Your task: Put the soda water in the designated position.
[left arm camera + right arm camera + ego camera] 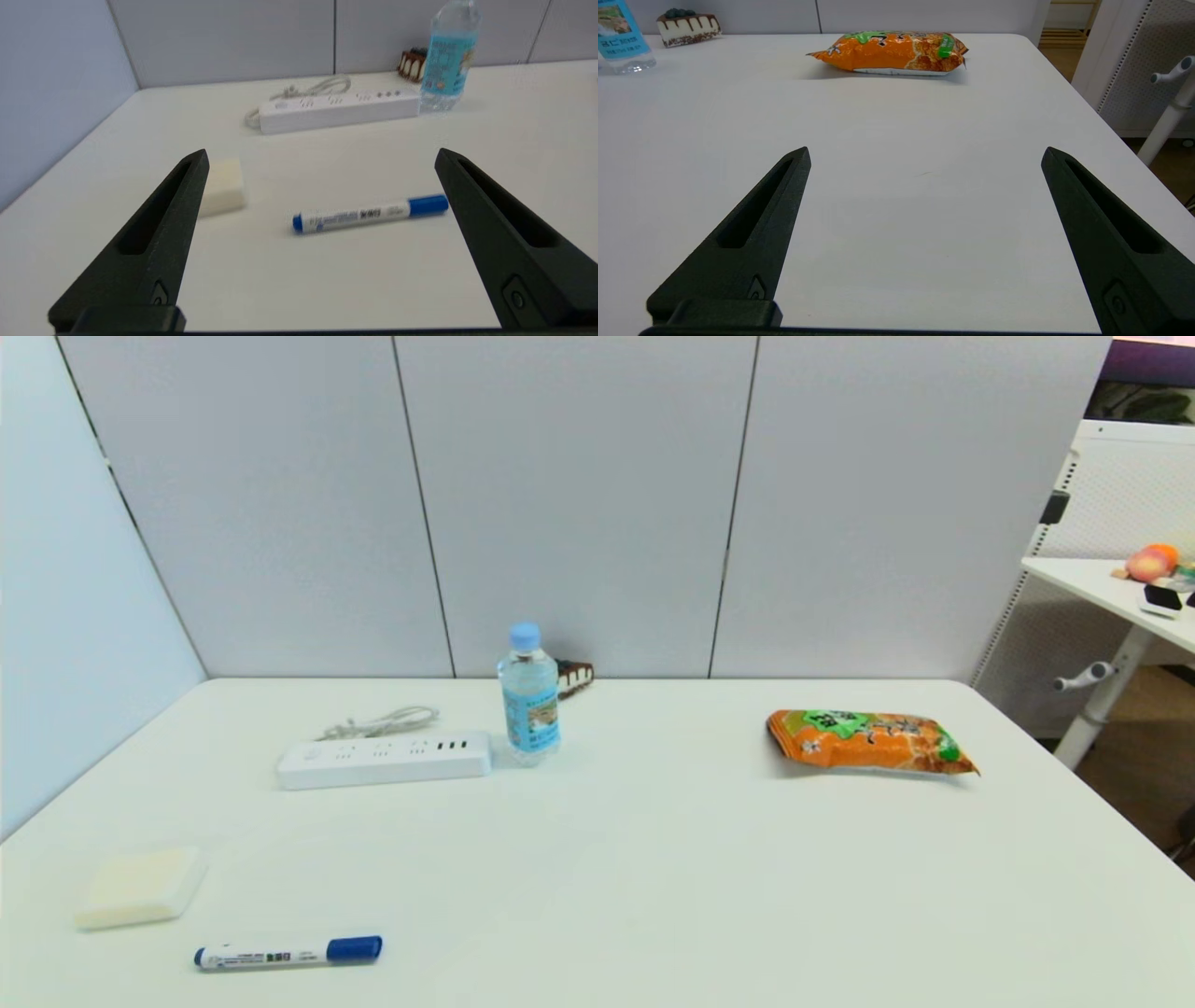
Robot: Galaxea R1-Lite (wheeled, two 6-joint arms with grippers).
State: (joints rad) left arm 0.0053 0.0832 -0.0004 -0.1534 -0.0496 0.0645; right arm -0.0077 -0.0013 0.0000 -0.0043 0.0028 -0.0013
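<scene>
Clear plastic soda water [529,695], seemingly glossy snack bag [868,741]

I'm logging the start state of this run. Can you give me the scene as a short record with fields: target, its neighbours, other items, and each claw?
target: soda water, upright near the table's far edge
neighbours: white power strip close beside it on the robot's left; slice of chocolate cake behind it
other items: orange snack bag at far right; blue-capped marker pen and pale yellow block at near left
left claw: open, empty, low over the table near the marker
right claw: open, empty, facing the snack bag
</scene>
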